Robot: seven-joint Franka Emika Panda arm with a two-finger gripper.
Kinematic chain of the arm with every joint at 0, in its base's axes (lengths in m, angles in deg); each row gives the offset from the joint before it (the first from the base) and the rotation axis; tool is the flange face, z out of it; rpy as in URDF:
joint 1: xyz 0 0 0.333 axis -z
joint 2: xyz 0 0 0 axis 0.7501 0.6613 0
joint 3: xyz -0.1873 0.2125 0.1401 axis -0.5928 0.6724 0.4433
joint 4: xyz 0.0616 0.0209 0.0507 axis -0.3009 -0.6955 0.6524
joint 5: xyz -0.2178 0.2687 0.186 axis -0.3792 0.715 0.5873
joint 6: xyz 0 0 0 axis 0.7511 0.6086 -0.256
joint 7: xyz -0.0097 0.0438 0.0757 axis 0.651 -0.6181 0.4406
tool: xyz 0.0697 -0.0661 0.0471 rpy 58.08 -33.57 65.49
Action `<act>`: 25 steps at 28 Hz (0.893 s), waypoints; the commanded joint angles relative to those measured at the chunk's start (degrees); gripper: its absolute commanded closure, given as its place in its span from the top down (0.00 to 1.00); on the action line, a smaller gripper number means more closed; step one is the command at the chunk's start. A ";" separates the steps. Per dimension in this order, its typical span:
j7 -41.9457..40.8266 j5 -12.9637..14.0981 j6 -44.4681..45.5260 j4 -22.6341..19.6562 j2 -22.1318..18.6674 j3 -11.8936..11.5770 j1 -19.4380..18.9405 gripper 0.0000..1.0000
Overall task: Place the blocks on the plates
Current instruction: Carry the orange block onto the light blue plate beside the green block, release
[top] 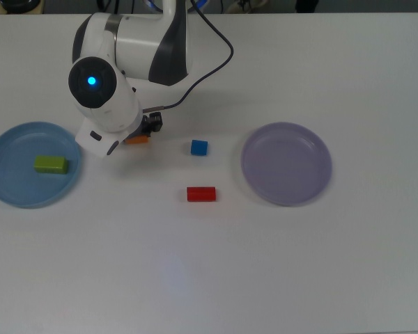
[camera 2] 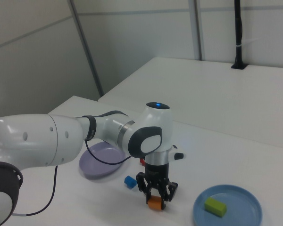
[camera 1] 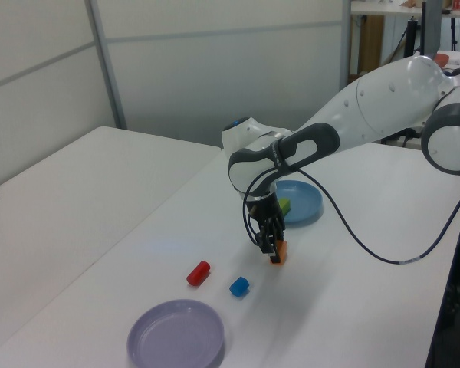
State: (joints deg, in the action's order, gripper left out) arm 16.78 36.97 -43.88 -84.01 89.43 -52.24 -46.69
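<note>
One green block already lies in the light blue plate. Just right of that plate in the top view, the gripper stands directly over the orange block, its parted fingers straddling the block on the table.

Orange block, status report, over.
Gripper down over orange block, fingers straddling it, block on the table. Green block on blue plate. Red block, blue cube loose; purple plate bare. Nothing obstructing.
</note>
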 commanded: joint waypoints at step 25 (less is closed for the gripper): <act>0.09 0.25 -8.48 7.95 4.13 -0.89 12.24 0.18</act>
State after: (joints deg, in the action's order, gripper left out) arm 16.24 36.98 -49.85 -77.29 91.51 -53.29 -35.10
